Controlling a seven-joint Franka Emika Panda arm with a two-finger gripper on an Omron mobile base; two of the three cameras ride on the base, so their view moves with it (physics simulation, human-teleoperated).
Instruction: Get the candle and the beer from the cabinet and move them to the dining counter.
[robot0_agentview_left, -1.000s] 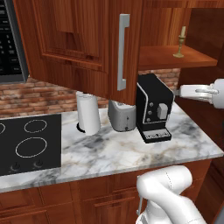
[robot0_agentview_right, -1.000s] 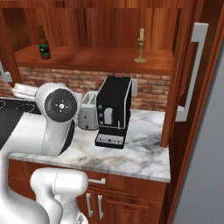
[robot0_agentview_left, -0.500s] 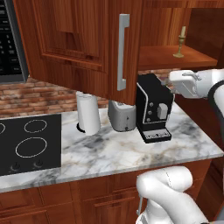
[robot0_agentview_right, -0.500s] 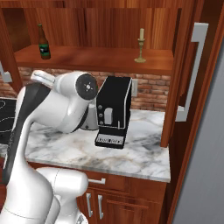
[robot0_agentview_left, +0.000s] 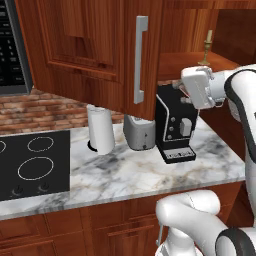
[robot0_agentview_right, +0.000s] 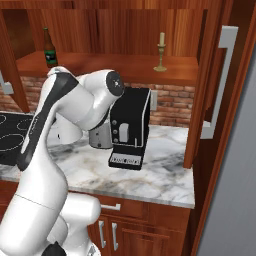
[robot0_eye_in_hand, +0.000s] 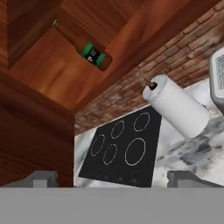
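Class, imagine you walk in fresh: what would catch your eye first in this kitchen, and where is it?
Probably the big white robot arm bent across the marble counter, in front of the black coffee machine. Next, the open cabinet above, with the beer at its left end and the candle further right.

beer left and candle right on cabinet shelf; coffee machine below on counter

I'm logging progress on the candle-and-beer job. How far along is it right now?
Done: the cabinet stands open. Neither item is moved yet: the candle and the beer both stand on the cabinet shelf. In hand: nothing; the claw is open and empty, raised beside the coffee machine, with the beer in its camera's view. Left: grasp each item and carry both to the dining counter.
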